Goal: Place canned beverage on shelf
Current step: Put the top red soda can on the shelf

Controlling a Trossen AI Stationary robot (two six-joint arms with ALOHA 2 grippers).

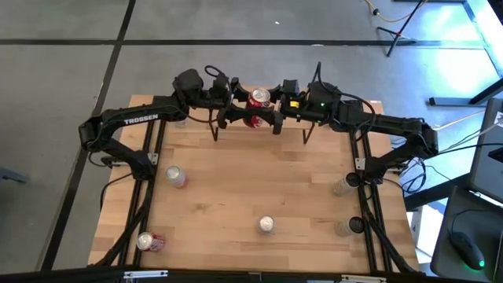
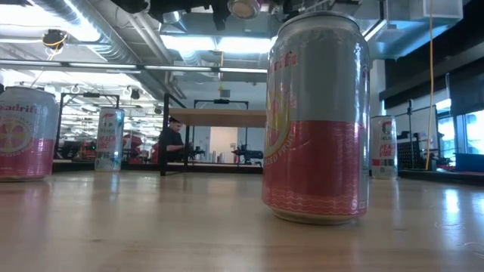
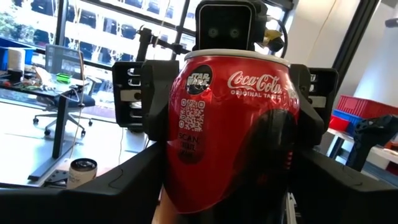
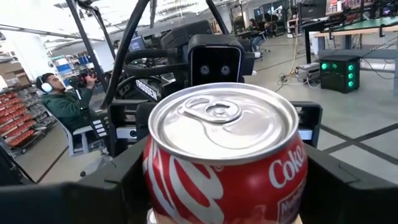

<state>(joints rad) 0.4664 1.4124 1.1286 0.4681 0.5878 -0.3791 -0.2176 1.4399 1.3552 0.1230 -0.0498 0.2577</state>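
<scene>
We saw a light wooden plank tabletop (image 1: pixel 259 181) filling the middle of the high view. Directly on it stood a pink and silver can (image 1: pixel 174 176) at left, a silver-topped can (image 1: pixel 266 225) at lower centre, and another pink can (image 1: pixel 149 241) at lower left.

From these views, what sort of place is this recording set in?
Most likely a robotics lab or open workshop: a concrete floor under the wooden table, a stack of red bins and an office chair by big windows, and a seated person wearing headphones.
</scene>
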